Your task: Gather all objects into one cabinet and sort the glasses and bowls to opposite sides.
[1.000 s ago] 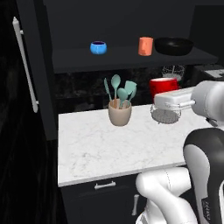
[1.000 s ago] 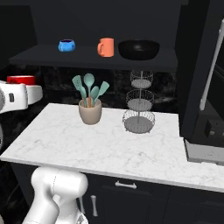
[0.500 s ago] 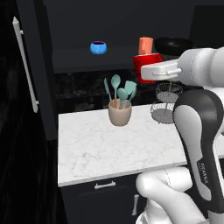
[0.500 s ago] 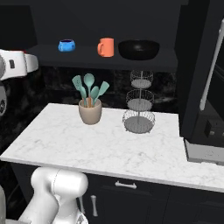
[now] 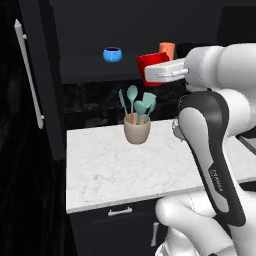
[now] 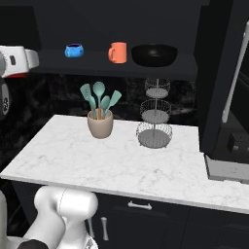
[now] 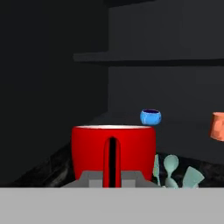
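we carry the red mug point(image 5: 151, 63) clamped in the jaws of the gripper point(image 7: 112, 175), raised level with the cabinet shelf point(image 6: 97, 61), near the orange mug point(image 6: 117, 52). it looks rigid, glossy and likely slippery, so we judge a grip across its wall beside the handle safest.

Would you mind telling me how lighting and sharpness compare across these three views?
Left base view: marble counter bright, cabinet interior near-black. Right base view: similar contrast; black bowl barely separates from the dark. Hand view: dimmest and softest, though the red mug in the claw stays vivid.
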